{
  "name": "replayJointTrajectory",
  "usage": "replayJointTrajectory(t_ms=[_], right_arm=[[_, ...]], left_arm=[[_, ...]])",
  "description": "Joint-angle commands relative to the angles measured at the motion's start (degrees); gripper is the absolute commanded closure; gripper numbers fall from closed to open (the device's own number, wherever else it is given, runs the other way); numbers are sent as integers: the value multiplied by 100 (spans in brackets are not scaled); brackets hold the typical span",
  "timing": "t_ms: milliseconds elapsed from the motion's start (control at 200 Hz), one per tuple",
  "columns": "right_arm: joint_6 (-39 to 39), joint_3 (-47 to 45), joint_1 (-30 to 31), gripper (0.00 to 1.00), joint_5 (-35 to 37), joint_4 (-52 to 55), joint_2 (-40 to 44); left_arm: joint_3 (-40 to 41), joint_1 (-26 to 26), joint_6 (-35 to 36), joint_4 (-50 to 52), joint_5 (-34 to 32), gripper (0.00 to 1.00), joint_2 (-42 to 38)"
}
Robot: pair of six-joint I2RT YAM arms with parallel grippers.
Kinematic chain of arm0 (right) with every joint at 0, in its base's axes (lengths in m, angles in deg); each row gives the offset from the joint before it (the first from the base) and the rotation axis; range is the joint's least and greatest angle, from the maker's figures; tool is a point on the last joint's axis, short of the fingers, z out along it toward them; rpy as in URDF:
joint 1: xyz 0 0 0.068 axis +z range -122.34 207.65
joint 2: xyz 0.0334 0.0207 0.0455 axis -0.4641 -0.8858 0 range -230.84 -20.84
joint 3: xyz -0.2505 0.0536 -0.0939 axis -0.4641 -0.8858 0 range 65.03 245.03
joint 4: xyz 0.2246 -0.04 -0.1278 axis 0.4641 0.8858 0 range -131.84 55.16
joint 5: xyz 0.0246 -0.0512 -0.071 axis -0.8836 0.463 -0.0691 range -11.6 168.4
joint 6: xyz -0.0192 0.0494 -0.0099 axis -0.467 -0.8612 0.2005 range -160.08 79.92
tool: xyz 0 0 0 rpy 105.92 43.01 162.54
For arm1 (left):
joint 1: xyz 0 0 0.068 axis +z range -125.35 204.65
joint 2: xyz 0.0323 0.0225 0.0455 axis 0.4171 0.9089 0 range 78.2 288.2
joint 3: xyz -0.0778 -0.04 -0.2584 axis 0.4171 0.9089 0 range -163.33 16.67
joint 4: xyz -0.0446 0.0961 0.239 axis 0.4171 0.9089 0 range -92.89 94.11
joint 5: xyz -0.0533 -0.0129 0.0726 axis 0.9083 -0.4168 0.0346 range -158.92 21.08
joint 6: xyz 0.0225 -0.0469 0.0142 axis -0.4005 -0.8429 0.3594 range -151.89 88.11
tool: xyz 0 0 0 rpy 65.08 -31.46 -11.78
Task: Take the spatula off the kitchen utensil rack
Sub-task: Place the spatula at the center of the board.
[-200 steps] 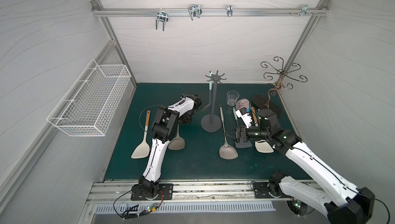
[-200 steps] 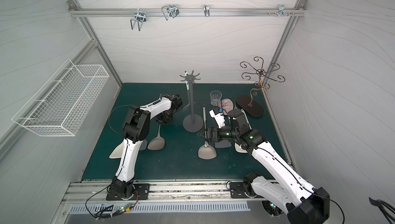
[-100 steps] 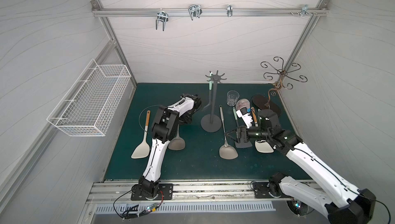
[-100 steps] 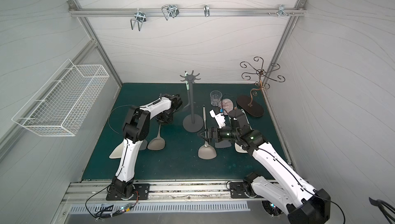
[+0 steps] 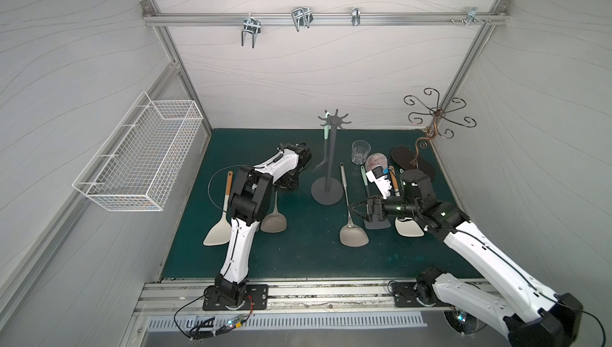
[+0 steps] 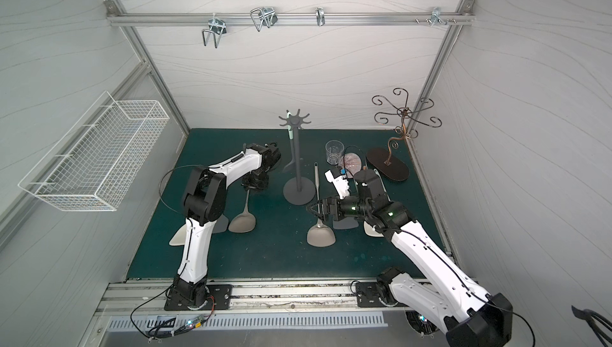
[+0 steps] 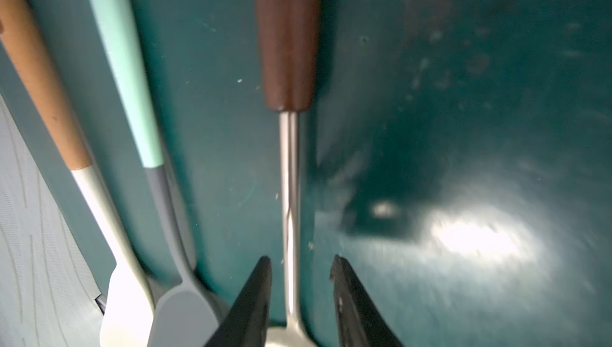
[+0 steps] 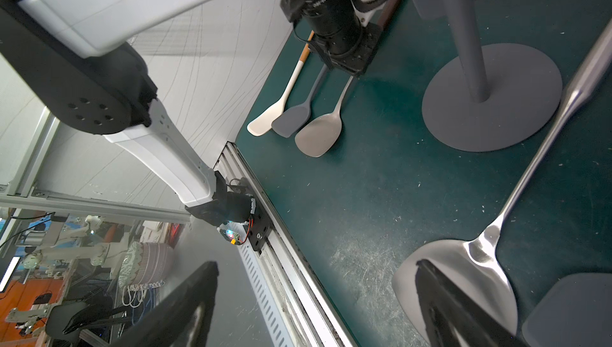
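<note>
Left gripper [image 7: 300,257]: stands parted, straddles the thin steel shank of a brown-handled turner [image 7: 289,179] with a sliver of gap on either side, pinches nothing. Under it, flat on the green mat [image 7: 463,97], that turner. Just beside, on the side away from the right gripper, a grey turner [image 7: 185,319] and a white turner [image 7: 122,322], parallel, heads overlapping. Toward the right gripper, roughly between the two, the kitchen utensil rack [image 5: 327,193], upright. Hooked on a crown prong on the left gripper's side, the hanging spatula [image 5: 326,131]: mint handle up, grey head down beside the pole, near the left wrist, clear of both pairs of jaws. Right gripper [image 8: 316,264]: gapes wide, holds nothing, sits low by the neck of a steel turner [image 8: 463,279] lying on the mat beside the rack's base.
</note>
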Motion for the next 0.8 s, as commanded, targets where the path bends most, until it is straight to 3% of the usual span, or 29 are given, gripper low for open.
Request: replayJointTrajectory(t_ms=[0,260,395,665,795], right_arm=[[89,98,-24,6,49,247,176],[125,341,-15,1,205,659,428],[99,425,-7,1,330,910,674],[111,708,37,1,435,1358,1201],[177,922,56,1,566,1644,1388]], left_arm=[[245,-2,21,-99,181,59,-733],[1076,189,59,-523,601,49,-2095],[1584,199,94,-806,919,37,-3071],[2736,205,-17,-1468,1333,1,-5384],[3252,205,7,-1738,1517,1,-6438]])
